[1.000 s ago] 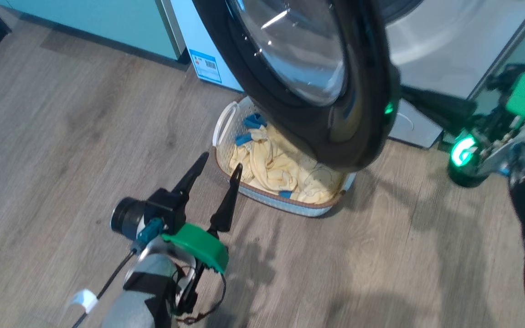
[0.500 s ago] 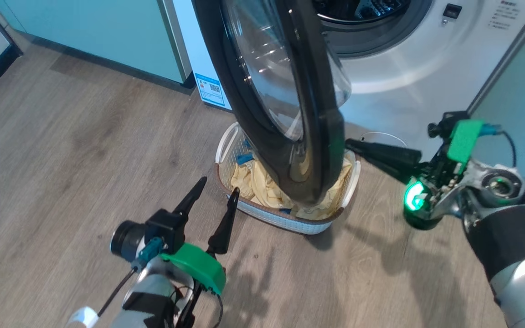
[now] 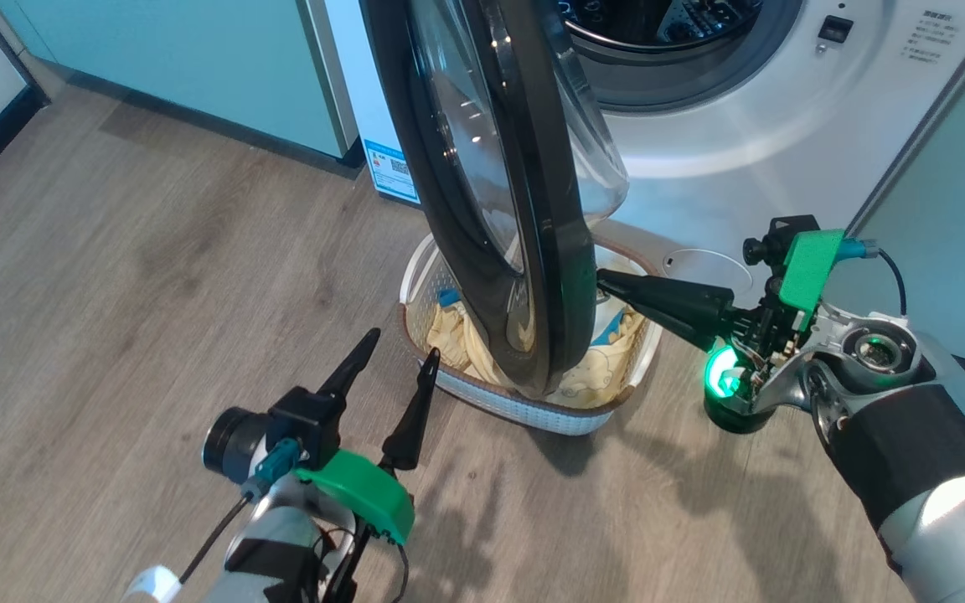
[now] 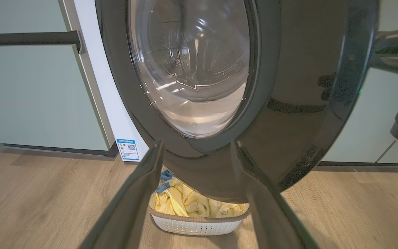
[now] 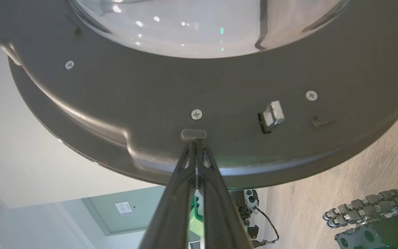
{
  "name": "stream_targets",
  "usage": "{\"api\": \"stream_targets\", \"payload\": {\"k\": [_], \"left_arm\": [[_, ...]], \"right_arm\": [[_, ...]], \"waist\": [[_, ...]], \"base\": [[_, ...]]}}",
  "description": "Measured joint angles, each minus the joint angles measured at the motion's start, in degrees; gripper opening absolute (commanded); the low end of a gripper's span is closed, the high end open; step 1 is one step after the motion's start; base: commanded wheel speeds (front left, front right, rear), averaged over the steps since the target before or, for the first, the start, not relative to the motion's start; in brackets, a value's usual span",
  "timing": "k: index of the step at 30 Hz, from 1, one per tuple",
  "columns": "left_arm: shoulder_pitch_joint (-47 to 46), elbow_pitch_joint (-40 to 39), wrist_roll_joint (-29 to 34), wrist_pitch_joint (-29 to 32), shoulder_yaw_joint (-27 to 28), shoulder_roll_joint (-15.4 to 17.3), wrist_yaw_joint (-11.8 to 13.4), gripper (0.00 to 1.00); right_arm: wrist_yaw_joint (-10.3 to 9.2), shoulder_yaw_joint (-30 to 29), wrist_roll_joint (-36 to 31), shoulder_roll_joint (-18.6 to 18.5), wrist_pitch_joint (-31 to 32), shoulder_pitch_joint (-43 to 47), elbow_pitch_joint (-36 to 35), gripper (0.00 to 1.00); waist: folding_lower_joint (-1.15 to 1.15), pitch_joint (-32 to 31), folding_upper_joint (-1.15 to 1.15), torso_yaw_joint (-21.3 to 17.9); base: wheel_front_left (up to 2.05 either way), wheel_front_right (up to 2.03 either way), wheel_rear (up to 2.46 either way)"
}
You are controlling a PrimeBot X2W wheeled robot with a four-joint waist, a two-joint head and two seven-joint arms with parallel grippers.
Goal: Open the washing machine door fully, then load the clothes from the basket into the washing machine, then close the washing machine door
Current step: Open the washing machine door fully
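L gripper (image 3: 403, 343) nearest, low in front, jaws wide apart, nothing btwn them, pointing twd the basket (image 3: 524, 409). R gripper (image 3: 604, 280) off to the right, jaws pressed together, tips touching the washing machine door (image 3: 562, 209) on its inner rim at a small bump (image 5: 193, 134). Basket sits on wood floor (image 3: 114, 251) w/ pale yellow clothes (image 3: 449, 339), blue trim, partly hidden under door. Door: glossy black ring, bulging clear glass bowl, edge-on over basket. Behind: white washing machine (image 3: 742, 159), grey-rimmed drum (image 3: 667, 33) open.
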Motion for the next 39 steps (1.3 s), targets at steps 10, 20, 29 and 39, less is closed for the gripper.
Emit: {"api": "stream_targets", "payload": {"k": [10,20,29,39], "left_arm": [[0.0,-0.1,0.0,0.0,1.1,0.0,0.0,1.0],[0.0,-0.2,0.0,0.0,3.8,0.2,0.1,1.0],[0.1,-0.3,0.0,0.0,5.8,0.8,0.4,1.0],[3.6,-0.3,0.0,0.0,7.7,1.2,0.6,1.0]], "right_arm": [[0.0,-4.9,-0.6,-1.2,-12.4,1.9,-4.1,0.0],[0.0,-14.0,-13.8,-7.5,-36.0,10.1,-16.9,1.0],[0.0,-14.2,-34.1,-10.9,-57.6,20.6,-21.8,1.0],[0.0,-25.0,-71.3,-6.9,-64.3,35.0,-28.2,1.0]], "waist": [[0.0,0.4,0.0,-1.0],[0.0,0.2,0.0,-3.9],[0.0,-1.3,0.0,-7.2],[0.0,-3.7,0.0,-10.3]], "base": [[0.0,0.0,0.0],[0.0,0.0,0.0],[0.0,0.0,0.0],[0.0,0.0,0.0]]}}
